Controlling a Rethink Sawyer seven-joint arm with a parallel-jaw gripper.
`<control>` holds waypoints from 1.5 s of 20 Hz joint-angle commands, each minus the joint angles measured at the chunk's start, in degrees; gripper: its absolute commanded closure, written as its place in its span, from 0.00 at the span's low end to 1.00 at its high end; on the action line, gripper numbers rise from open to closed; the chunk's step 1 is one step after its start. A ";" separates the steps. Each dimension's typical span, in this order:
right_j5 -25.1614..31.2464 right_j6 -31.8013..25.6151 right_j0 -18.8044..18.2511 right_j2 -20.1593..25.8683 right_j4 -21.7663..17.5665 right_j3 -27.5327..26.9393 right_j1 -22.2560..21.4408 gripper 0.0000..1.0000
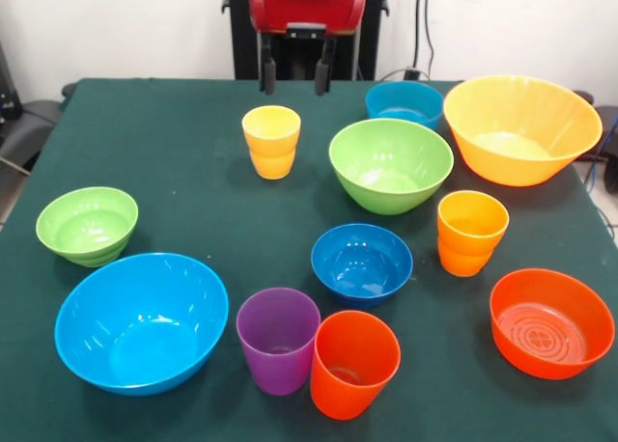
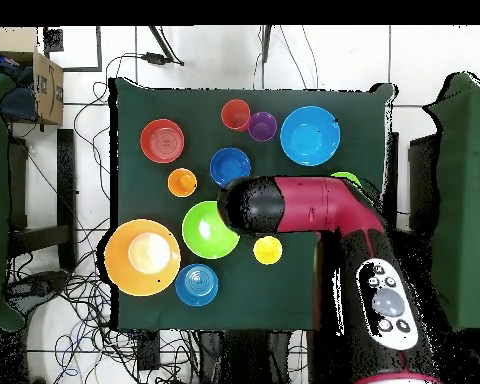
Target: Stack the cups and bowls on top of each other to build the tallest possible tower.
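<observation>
**Light, slick plastic spread out and nothing stacked yet**

The end effector (image 1: 295,75) hangs high over the middle of the bench with its two dark fingers apart and empty, above the green cloth and nearer the front than the yellow cup (image 1: 271,140).

The cups and bowls all stand apart on the bench (image 1: 174,152), mouths up; no tower exists yet. The yellow cup is near the end effector, the orange-yellow cup (image 1: 471,232) stands toward the right, and the purple cup (image 1: 278,339) and red-orange cup (image 1: 353,362) sit just beside each other at the front, possibly touching. Around them lie a large green bowl (image 1: 391,164), a small green bowl (image 1: 87,225), a big light blue bowl (image 1: 141,320), a dark blue bowl (image 1: 362,261), a teal bowl (image 1: 404,101), a wide orange-yellow bowl (image 1: 521,126) and an orange-red bowl (image 1: 551,321).

All look like thin, rigid, glossy moulded plastic: probably very light, not fragile, but slippery and easily tipped or nudged across the cloth. The tumblers taper toward the base, two showing a stepped waist. The bowls are too wide to span, so a pinch over one rim wall seems the likely hold; a cup could be taken the same way or across its body.
</observation>
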 commanded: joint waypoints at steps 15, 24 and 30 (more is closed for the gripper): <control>19.18 -9.57 5.99 7.34 -2.53 -48.58 29.89 0.00; 27.69 -11.74 8.11 8.97 -2.85 -61.55 35.90 0.00; 25.35 -12.42 7.07 8.32 -1.81 -57.22 33.95 0.00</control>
